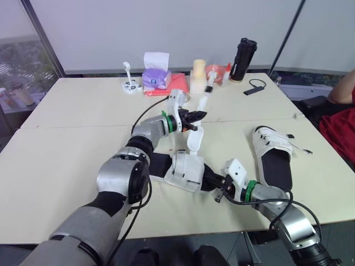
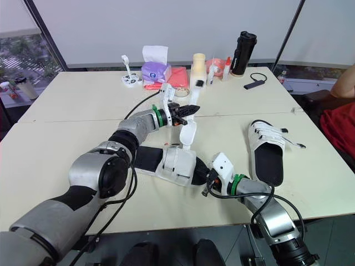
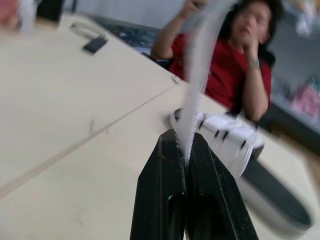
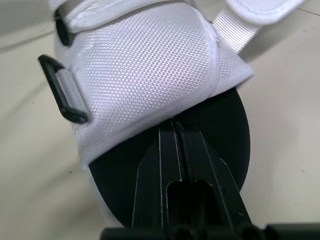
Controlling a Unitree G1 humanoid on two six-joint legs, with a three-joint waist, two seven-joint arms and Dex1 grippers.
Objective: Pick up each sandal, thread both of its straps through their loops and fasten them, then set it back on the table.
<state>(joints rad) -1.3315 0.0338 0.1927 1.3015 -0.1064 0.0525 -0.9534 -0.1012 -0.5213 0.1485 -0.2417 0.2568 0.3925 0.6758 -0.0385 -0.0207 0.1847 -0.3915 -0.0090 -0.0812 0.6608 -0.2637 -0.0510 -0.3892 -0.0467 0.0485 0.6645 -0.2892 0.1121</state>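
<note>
A: Any containers on the table [image 1: 66, 144]?
B: A purple box [image 1: 156, 78] at the far edge, with a white tissue [image 1: 156, 60] standing out of it. A black bottle [image 1: 243, 60] stands further right, contents hidden.
A: And the sandal [image 1: 186, 172]?
B: Flat on the table near the front, between the arms. The right gripper [image 4: 175, 125] rests closed on one end, where the white upper meets the black footbed. The left gripper [image 3: 182, 145], above it, pinches its strap [image 1: 195, 138], drawn upright.
A: Its look?
B: White woven upper, black loop [image 4: 62, 95], black sole. A second sandal [image 1: 272, 152] lies well apart to the right.
</note>
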